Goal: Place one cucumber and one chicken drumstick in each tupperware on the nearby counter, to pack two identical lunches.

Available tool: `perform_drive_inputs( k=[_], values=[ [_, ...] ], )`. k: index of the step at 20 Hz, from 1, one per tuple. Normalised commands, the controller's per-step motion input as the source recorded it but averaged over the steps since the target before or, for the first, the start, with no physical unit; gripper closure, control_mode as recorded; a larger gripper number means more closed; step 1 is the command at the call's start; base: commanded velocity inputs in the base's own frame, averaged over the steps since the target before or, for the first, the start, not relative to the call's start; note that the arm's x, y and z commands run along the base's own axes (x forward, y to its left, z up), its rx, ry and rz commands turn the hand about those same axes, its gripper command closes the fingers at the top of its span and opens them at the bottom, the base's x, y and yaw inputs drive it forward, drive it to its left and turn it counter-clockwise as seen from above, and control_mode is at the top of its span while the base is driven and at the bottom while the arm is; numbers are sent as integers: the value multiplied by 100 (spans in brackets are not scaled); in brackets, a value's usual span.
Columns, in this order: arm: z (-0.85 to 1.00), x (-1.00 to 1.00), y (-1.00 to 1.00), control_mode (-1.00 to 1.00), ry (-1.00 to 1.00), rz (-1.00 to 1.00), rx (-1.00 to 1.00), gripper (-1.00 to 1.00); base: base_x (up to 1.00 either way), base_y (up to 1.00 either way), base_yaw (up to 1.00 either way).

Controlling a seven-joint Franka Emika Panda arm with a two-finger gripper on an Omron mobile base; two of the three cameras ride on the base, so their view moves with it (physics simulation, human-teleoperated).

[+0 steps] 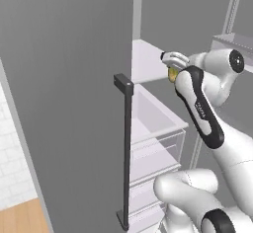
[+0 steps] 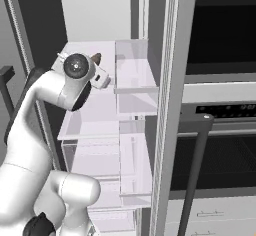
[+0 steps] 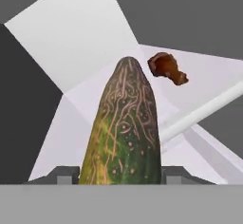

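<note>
A dark green cucumber [image 3: 124, 128] with pale yellow veining stands up between my two finger tips, and my gripper [image 3: 120, 173] is shut on it. Beyond its tip a brown chicken drumstick [image 3: 167, 68] lies on the white fridge shelf [image 3: 95, 42]. From the left base view my gripper [image 1: 171, 59] reaches over that shelf, with the cucumber's yellowish end [image 1: 172, 74] just below the hand. In the right base view the hand [image 2: 101, 78] is at the shelf's left, and the drumstick [image 2: 96, 57] peeks out behind it. The tupperware and the counter are out of view.
The open grey fridge door [image 1: 64, 103] with its dark vertical handle [image 1: 127, 153] stands close on the left. Clear drawers [image 1: 158, 143] and door bins [image 2: 135, 75] sit below and beside the shelf. An oven [image 2: 220, 155] with a dark bar handle is to the right.
</note>
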Motion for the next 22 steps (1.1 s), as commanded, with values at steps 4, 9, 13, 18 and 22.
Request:
perform_drive_inputs(
  k=[4,9,13,18,22],
  values=[
    [-14,-100,-11,-100,0,0,-14,100,0,0,0],
    [-87,-100,15,-100,20,16,-39,100,0,0,0],
    [-100,-100,29,-100,35,22,-49,100,0,0,0],
    [0,0,0,100,0,0,0,100,-100,19,19],
    [0,0,0,100,0,0,0,100,-100,-23,3]
  ],
)
